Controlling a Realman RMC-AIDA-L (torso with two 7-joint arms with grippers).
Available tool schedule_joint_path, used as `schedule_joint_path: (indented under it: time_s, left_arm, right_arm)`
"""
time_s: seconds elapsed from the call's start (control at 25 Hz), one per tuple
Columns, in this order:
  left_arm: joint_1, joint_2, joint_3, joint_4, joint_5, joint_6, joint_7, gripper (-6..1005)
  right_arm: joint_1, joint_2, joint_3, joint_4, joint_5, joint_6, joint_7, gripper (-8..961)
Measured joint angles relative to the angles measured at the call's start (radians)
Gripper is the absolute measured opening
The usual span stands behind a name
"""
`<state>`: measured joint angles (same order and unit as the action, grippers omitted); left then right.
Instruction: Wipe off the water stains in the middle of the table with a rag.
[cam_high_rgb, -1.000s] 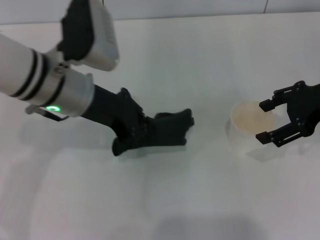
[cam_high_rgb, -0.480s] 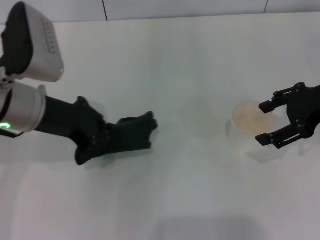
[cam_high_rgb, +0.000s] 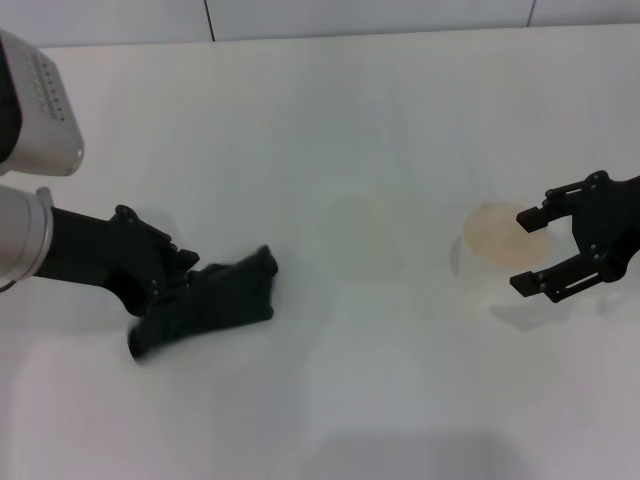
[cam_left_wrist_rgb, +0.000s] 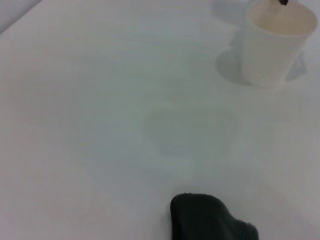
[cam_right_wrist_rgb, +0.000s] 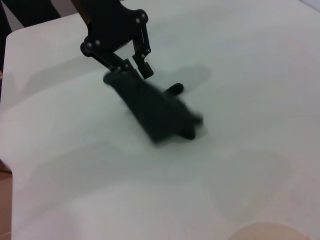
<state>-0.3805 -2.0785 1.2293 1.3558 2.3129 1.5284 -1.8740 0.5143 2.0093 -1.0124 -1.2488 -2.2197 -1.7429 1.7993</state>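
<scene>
Table (cam_high_rgb: 330, 120): white, no orange blot visible.
Left gripper (cam_high_rgb: 160, 290): fingers pinch the rag (cam_high_rgb: 215, 300).
Right gripper (cam_high_rgb: 560, 250): fingers spread over the cup's right edge.
Risk: bumping could tip it.

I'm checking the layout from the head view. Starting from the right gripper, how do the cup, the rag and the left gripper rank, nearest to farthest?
From the right gripper, at the table's right edge:
1. The cup, right beside it at the open fingertips.
2. The rag, across the table on the left.
3. The left gripper, just past the rag, farther left, at the rag's near end.
</scene>
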Motion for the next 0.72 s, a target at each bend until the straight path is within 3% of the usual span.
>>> schedule_joint_path:
  time_s: [0.36, 0.56, 0.72]
  left_arm:
    - [0.034, 0.0, -0.086, -0.035, -0.04, 0.002, 0.067, 351]
    - [0.068, 0.002, -0.143, -0.051, -0.118, 0.035, 0.2, 561]
    - [0.066, 0.004, -0.236, -0.098, -0.181, 0.125, 0.316, 612]
  right_arm:
    - [-0.006, 0.001, 0.0, 0.002, 0.011, 0.0, -0.013, 841]
    - [-0.008, 0.0, 0.0, 0.003, 0.031, -0.01, -0.028, 841]
    - [-0.006, -0.001, -0.001, 0.006, 0.036, -0.014, -0.04, 841]
